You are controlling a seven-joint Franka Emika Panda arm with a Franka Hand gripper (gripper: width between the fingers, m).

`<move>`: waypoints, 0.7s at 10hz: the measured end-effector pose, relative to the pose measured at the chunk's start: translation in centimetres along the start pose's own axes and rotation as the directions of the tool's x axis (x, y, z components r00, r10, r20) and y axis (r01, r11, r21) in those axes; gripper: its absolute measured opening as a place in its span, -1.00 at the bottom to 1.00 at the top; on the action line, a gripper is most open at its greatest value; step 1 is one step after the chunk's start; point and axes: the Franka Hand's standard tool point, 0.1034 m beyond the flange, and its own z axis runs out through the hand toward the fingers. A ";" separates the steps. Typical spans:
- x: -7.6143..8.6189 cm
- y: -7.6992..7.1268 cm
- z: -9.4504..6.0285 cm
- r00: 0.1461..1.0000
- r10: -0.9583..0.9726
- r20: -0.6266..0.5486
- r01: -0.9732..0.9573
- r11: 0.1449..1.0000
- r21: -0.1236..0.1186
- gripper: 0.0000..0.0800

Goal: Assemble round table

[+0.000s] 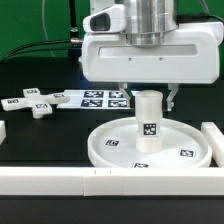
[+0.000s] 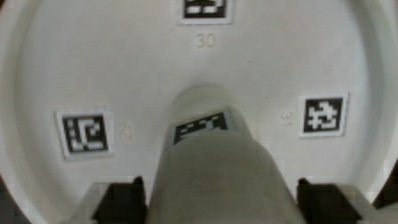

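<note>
White leg (image 1: 148, 122) stood upright at the centre of the disc (image 1: 128, 158). Claw (image 1: 148, 98) straddled the leg top, fingers (image 2: 125, 198) just beside it; couldn't tell if clamped. Cross foot (image 1: 36, 103) lay farther back, at the exterior view's left.

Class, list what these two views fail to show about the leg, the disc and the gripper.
Where the leg meets the disc: wrist view, hidden by the leg itself.
Whether the fingers of the gripper touch the leg: cut off by the wrist picture's edge.
Part of the marker board: exterior view, behind the gripper.
</note>
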 end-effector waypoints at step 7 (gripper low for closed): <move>-0.1 -0.3 0.1 0.805 0.590 0.064 -0.592 0.805 0.026 0.03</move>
